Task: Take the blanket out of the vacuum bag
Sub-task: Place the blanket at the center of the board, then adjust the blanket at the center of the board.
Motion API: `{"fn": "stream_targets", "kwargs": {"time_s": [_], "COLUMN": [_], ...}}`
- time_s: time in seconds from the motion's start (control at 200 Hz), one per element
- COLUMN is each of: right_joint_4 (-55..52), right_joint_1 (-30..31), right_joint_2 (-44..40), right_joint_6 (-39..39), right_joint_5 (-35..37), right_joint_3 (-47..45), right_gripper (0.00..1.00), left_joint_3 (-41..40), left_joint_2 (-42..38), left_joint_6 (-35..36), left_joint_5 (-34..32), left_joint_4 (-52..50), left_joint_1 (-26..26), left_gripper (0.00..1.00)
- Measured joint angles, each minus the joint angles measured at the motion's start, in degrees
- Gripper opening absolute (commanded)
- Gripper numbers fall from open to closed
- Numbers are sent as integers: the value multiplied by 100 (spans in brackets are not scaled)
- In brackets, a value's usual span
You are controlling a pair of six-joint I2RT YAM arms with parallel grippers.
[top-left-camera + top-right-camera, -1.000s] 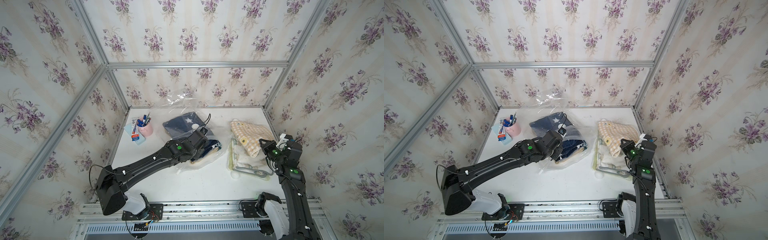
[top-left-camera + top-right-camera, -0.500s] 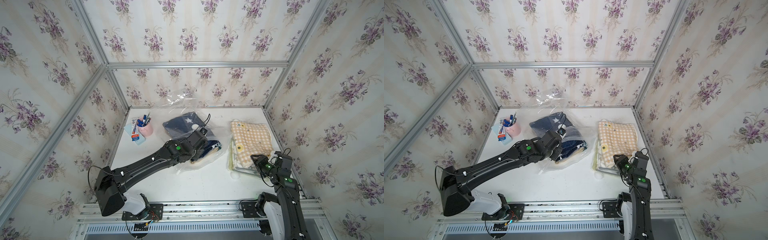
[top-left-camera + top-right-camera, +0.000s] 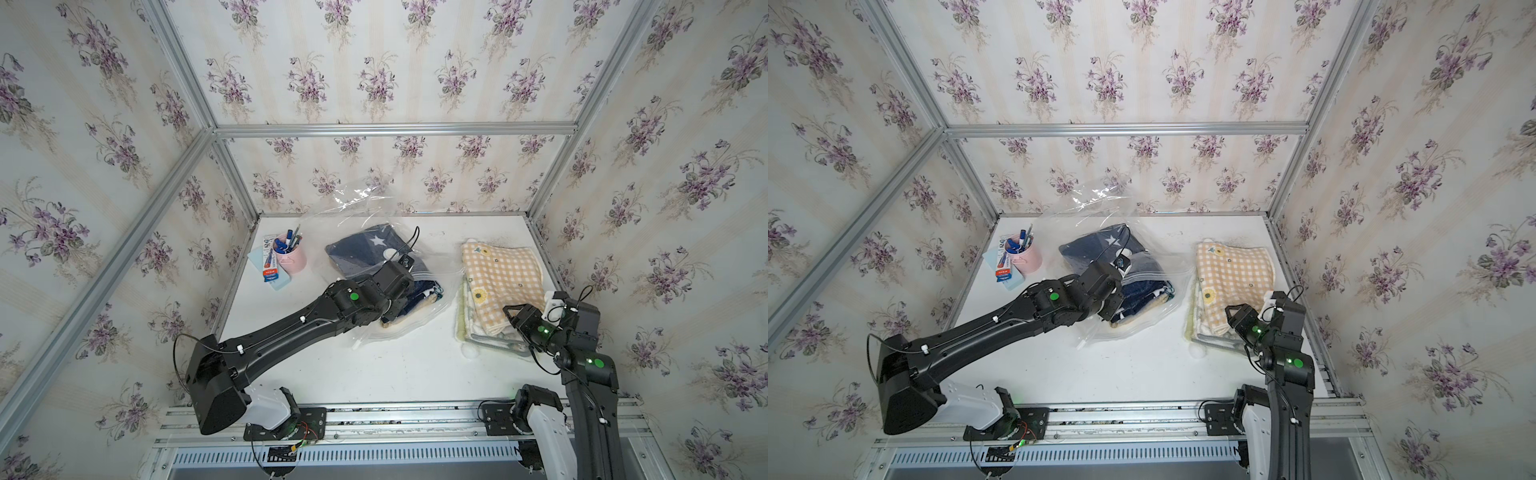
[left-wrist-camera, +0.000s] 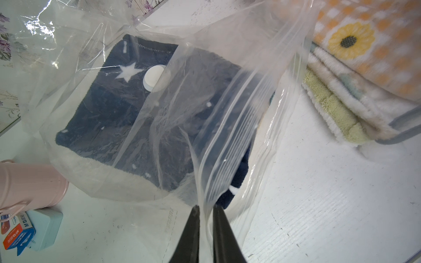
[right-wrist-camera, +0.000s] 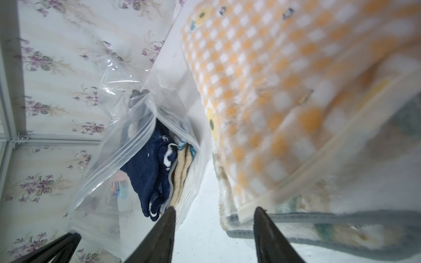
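Left end effector (image 4: 206,210): fingertips only in wrist view, rest cut by frame edge; in both top views hidden under its own wrist. Navy blanket (image 3: 365,249) part-covered by left arm (image 3: 291,328), hazed by vacuum bag (image 4: 227,68) film. Pink cup (image 4: 29,182) cropped. Checked blanket (image 5: 296,91) blurred in right wrist view. Box (image 3: 270,272) print unreadable in top views.

bag (image 4: 227,68): clear plastic, glossy, crinkled | valve (image 4: 155,77): white, smooth, matt | blanket (image 4: 102,109): navy plush cloth, matt, cream fleece backing | check cloth (image 3: 503,266): fuzzy pile | tabletop (image 3: 395,365): white, matt, scuffed | cup (image 3: 293,262): pink, smooth | frame (image 3: 395,129): brushed metal | walls (image 3: 374,62): matt paper
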Motion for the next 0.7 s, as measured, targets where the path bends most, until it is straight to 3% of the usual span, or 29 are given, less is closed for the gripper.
{"fn": "stream_targets", "kwargs": {"time_s": [0.17,0.3,0.524,0.699], "right_joint_4": [98,289,649,758], "right_joint_1": [238,1071,2376,2629], "right_joint_2": [463,1174,2288,2697], "right_joint_6": [-295,-485,-599,-490], "right_joint_5": [11,592,1661,2573], "right_joint_3": [317,435,468,424], "right_gripper": [37,34,48,52], "left_joint_3": [13,13,11,11], "left_joint_2": [61,83,52,17], "left_joint_6": [0,-2,-2,-2], "left_joint_5": [20,44,48,79], "left_joint_4": [2,-7,-7,-2], "left_joint_1": [0,0,0,0], "left_gripper": [16,16,16,17]}}
